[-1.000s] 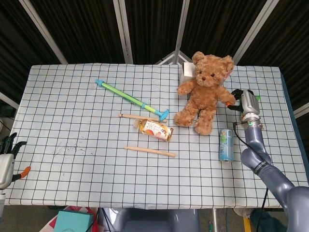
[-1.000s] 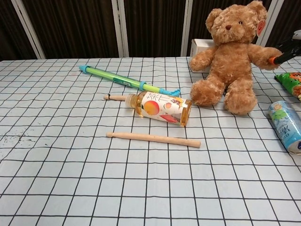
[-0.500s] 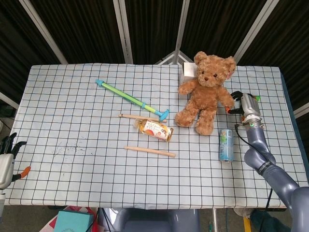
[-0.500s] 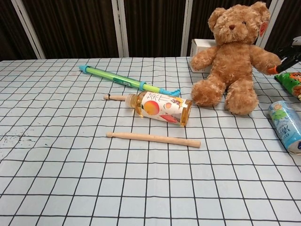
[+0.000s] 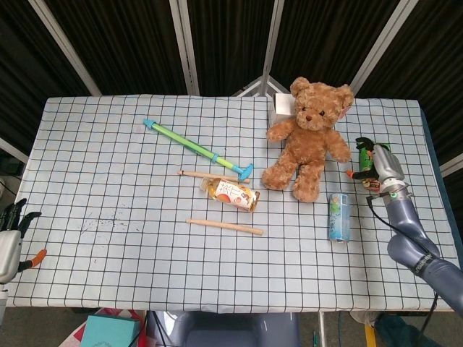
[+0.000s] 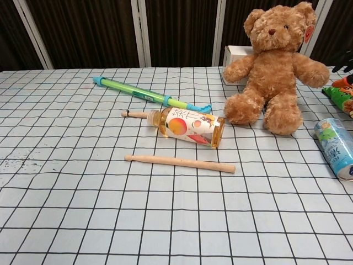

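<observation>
Hand [image 5: 377, 165] of the right arm, at the frame's right edge, sits over a green snack packet [image 5: 364, 160], near the teddy bear [image 5: 308, 137]; whether it grips is unclear. In the chest view it is nearly cut off. The left hand [image 5: 10, 238] hangs lower left, fingers apart, holding nothing.

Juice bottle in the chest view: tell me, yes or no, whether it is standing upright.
No. The juice bottle lies on its side on the checked tablecloth, between two wooden sticks.

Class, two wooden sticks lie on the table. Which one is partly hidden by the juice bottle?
The farther wooden stick: its right end disappears behind the juice bottle. The nearer stick lies fully exposed.
</observation>
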